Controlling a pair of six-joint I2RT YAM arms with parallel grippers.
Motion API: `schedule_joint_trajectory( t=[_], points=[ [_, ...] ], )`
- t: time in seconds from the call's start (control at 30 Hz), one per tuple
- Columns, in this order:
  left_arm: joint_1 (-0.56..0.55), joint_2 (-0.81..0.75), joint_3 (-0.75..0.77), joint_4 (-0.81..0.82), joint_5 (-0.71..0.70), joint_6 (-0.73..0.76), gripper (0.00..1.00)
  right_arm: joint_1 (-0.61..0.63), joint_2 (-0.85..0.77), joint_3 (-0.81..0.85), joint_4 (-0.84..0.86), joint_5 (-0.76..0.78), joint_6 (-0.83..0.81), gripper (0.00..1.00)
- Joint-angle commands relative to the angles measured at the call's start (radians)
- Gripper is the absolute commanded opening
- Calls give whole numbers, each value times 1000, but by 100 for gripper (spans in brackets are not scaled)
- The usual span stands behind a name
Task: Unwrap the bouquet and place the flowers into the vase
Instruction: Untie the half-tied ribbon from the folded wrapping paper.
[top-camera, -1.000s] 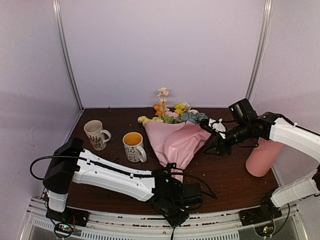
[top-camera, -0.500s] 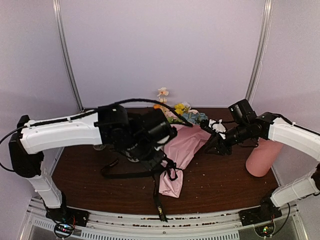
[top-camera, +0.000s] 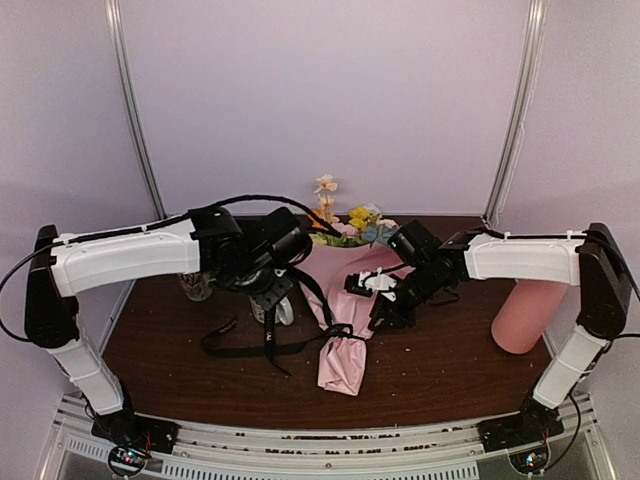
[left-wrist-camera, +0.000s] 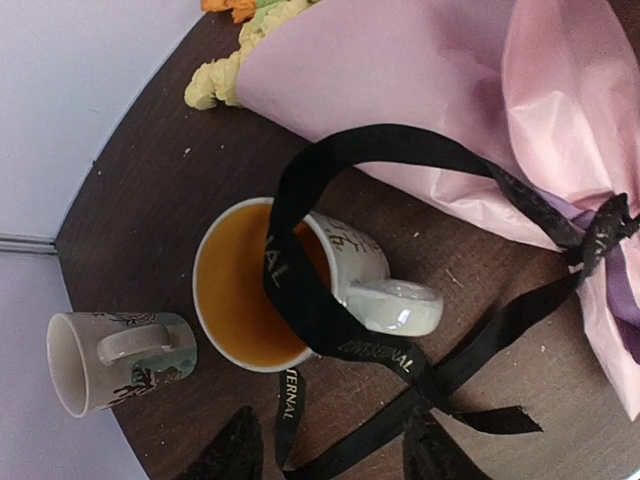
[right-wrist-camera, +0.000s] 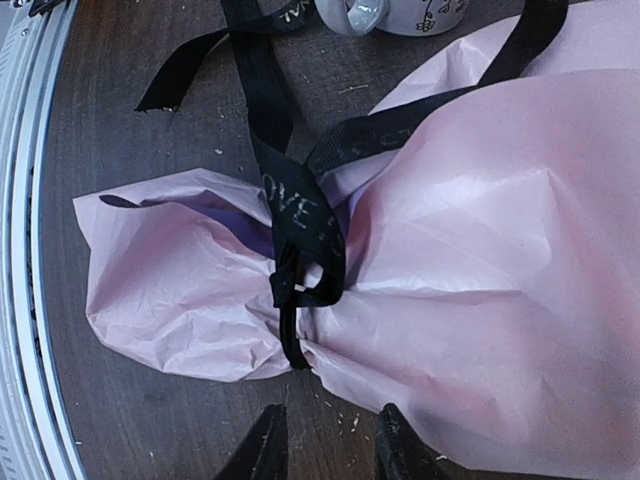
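Bow pulled apart within the last second: black printed ribbon (right-wrist-camera: 300, 215) now slack in loops across the brown wooden table (top-camera: 450, 370), one loop draped over the white mug with the orange inside (left-wrist-camera: 240, 310). Up from the near edge and now over that mug, the left gripper (left-wrist-camera: 335, 455). In from the far right and now low over the wrap, the right gripper (right-wrist-camera: 330, 450).

Flat on the table at centre, the bouquet of mixed flowers in pink tissue paper (top-camera: 345, 300), blooms toward the far side, tied tail toward the near edge. Not free yet: one turn of ribbon and a small knot cinched round the paper neck. Likely meaning: bow undone, wrap not. All flowers (top-camera: 345, 222) inside the cone; tall matte pink cylinder vase (top-camera: 527, 315) at the right, well apart.

Left fingers moderately apart, gripping nothing; ribbon running on the table under the gap, contact impossible to tell. Right fingers closer together but parted, bare table between the tips, hovering just beside the knotted neck, touching nothing visible.
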Motion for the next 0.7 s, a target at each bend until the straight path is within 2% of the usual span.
schedule_joint_trajectory(
  t=[0.0, 0.1, 0.27, 0.4, 0.6, 0.67],
  points=[
    [-31, -223, -197, 265, 111, 71, 48, 52, 73, 67, 9, 86, -4, 32],
    [-33, -320, -365, 410, 207, 83, 44, 60, 119, 96, -13, 78, -13, 32],
    [-43, -382, -515, 533, 291, 77, 43, 71, 143, 91, -23, 43, -42, 37],
    [-45, -356, -564, 576, 311, 81, 42, 79, 188, 133, -60, 51, -40, 31],
    [-48, -324, -589, 620, 334, 72, 41, 97, 201, 132, -60, 49, -55, 32],
    [-49, -325, -597, 631, 334, 64, 40, 109, 209, 136, -66, 52, -57, 29]
  ],
)
